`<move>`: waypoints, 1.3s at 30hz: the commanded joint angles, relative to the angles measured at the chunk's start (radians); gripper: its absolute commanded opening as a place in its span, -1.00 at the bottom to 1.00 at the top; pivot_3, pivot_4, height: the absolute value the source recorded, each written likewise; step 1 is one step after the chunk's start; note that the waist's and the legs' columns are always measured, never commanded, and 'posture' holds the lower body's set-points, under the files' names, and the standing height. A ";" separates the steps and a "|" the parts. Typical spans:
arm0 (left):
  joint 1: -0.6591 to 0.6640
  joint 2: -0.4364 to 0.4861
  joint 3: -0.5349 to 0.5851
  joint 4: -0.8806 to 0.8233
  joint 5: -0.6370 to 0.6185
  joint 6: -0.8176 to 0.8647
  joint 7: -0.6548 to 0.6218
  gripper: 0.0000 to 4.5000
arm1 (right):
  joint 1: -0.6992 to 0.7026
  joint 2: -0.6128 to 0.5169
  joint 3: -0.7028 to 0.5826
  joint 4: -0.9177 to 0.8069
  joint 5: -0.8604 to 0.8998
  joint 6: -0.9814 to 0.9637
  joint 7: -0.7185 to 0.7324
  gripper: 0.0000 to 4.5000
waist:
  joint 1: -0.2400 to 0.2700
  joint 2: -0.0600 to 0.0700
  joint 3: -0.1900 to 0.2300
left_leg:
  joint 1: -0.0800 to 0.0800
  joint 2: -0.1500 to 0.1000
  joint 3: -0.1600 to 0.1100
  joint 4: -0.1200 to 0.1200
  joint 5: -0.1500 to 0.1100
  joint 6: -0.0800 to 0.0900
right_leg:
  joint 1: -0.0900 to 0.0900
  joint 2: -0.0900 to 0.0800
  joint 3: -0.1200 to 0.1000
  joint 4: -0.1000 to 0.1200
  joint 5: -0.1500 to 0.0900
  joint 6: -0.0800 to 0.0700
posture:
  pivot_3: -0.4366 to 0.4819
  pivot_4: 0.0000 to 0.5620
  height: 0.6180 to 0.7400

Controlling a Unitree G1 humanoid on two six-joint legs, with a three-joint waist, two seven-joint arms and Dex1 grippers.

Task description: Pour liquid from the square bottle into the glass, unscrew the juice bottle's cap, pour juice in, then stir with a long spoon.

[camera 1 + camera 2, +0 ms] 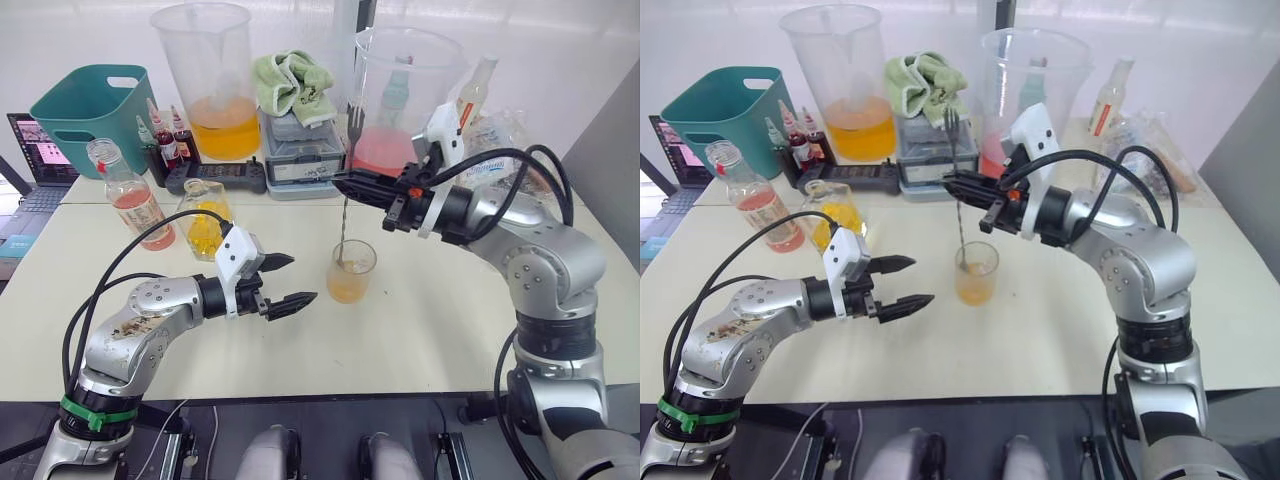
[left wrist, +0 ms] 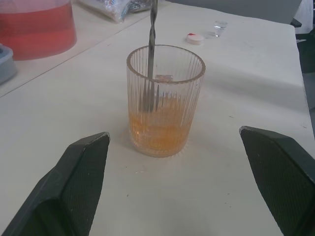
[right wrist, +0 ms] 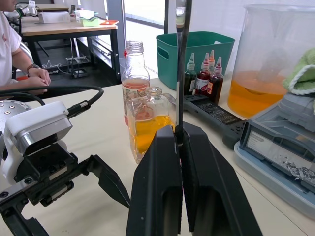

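I am stirring now, by my reading: my right hand (image 1: 345, 183) is clenched on the long spoon (image 1: 342, 225), pinching its thin shaft partway up, with the forked top standing above the fingers and the bowl down inside the glass (image 1: 351, 271). The glass is sitting on the bench (image 1: 450, 320) between my two arms, about a third full of orange drink. My left hand (image 1: 285, 282) is released, fingers spread wide, hovering just beside the glass without touching it.

To do this well, I am thinking small, slow circles, keeping the shaft near upright so it is not levering against the rim; the glass is light and unheld, so a hard sweep could tip or slide it. Closing the left hand gently around the ribbed wall would steady it.

The square bottle (image 1: 204, 227) and the juice bottle (image 1: 131, 201), its neck uncapped, are standing together off to my left, well clear of the stirring. A small white cap (image 2: 195, 38) is lying on the bench beyond the glass.
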 commanded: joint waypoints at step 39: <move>0.029 0.039 0.056 -0.032 0.001 -0.076 -0.038 0.99 | -0.194 -0.187 -0.292 0.139 0.352 0.153 -0.034 -1.00 | 0.000 0.000 0.000 | 0.000 0.000 0.000 0.000 -0.001 0.001 | 0.000 -0.001 0.000 -0.001 0.000 0.000 | -0.05 -0.47 0.98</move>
